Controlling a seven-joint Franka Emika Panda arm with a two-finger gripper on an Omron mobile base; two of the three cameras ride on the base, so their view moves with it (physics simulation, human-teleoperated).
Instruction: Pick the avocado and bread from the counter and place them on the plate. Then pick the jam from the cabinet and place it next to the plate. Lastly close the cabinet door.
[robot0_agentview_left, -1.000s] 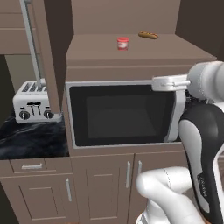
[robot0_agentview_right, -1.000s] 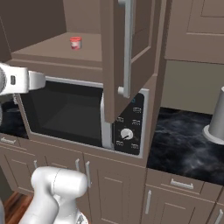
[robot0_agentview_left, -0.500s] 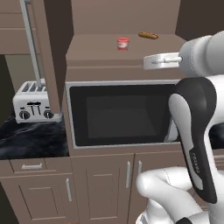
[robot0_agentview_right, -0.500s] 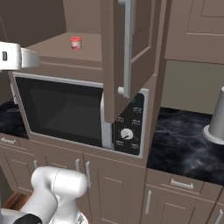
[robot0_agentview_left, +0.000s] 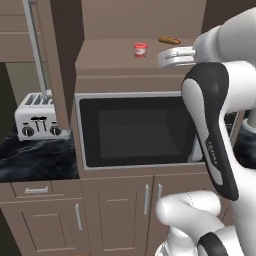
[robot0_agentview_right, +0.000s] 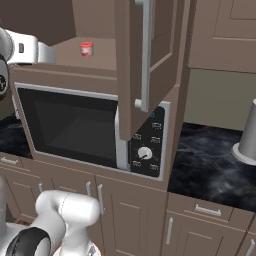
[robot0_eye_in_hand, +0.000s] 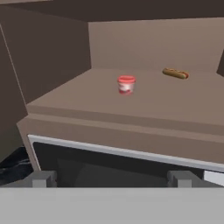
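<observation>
Pincer (robot0_eye_in_hand: 112, 178) fully spread, nothing between the fingers, hanging in front of the cabinet (robot0_eye_in_hand: 52, 52) shelf lip. Just below it: microwave (robot0_agentview_left: 137, 131) top edge. Ahead, mid-shelf, the jam (robot0_eye_in_hand: 126, 85) stands upright with bare shelf all round. Farther back and right, a hot dog, probably (robot0_eye_in_hand: 175, 73). Cabinet door (robot0_agentview_right: 145, 60) swung open to the right.

Soft, even, dim light surrounds me, no glare anywhere, only faint shade deep behind the jam (robot0_eye_in_hand: 126, 84) in the cabinet (robot0_eye_in_hand: 57, 57), every rendered edge slightly blurry and undistorted.
</observation>
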